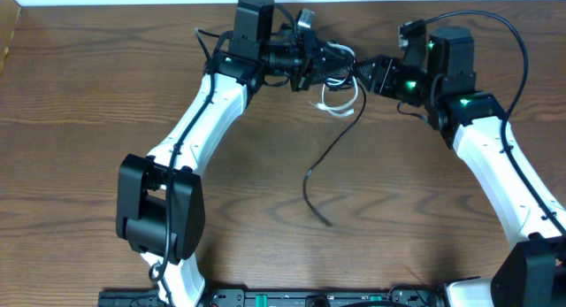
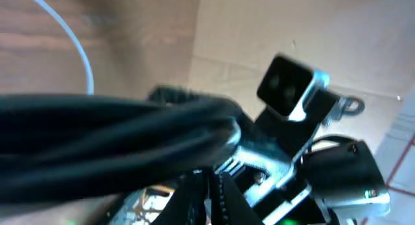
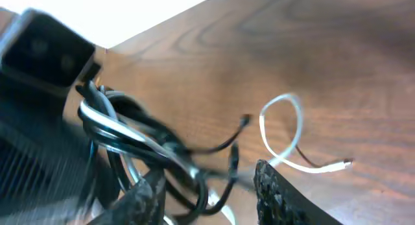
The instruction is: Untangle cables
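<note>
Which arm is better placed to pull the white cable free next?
Right, probably. The right fingers are open, and the white cable lies just ahead of them. The left fingers are shut on the tangle, so that arm is occupied.

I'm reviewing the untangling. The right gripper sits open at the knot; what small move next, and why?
Probably close the right gripper on the black cable strand between its jaws. They stand apart around it, the left gripper is shut on the bundle, and the white cable loops loose, so a second grip likely lets the arms pull apart.
</note>
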You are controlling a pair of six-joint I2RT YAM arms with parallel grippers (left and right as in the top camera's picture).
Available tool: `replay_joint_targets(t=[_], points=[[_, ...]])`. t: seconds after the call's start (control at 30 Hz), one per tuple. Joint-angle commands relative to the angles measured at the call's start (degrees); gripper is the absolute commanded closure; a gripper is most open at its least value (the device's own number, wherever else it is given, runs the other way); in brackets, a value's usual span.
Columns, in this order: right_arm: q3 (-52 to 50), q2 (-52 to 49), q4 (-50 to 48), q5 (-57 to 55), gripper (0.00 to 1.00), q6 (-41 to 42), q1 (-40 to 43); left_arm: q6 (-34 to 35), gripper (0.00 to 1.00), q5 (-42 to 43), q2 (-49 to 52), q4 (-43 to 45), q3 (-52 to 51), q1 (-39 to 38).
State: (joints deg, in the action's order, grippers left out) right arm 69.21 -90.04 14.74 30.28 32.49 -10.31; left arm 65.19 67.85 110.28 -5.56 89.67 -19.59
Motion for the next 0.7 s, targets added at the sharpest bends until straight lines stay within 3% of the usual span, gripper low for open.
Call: replay_joint_targets(t=[0.0,0.47,0.6,0.67], points=[[0.00,-0.31,-1.25,-3.56,0.59,1.36,-1.25,1.57,0.93,6.58,-0.74,0.13,0.35,-1.64],[-0.02,-0.35,4.46,-3.58,0.62,1.33,-4.59,2.82,0.93,7.37,-0.76,2.19,0.37,-0.28],[-0.02,-1.62,6.58,-3.65,0.73,1.44,-4.59,6.40,0.93,9.97,-0.76,8.79,0.37,0.68],[-0.02,-2.69,7.21,-3.87,0.88,1.79,-4.48,8.15,0.93,10.69,-0.76,11.80,0.35,0.98]])
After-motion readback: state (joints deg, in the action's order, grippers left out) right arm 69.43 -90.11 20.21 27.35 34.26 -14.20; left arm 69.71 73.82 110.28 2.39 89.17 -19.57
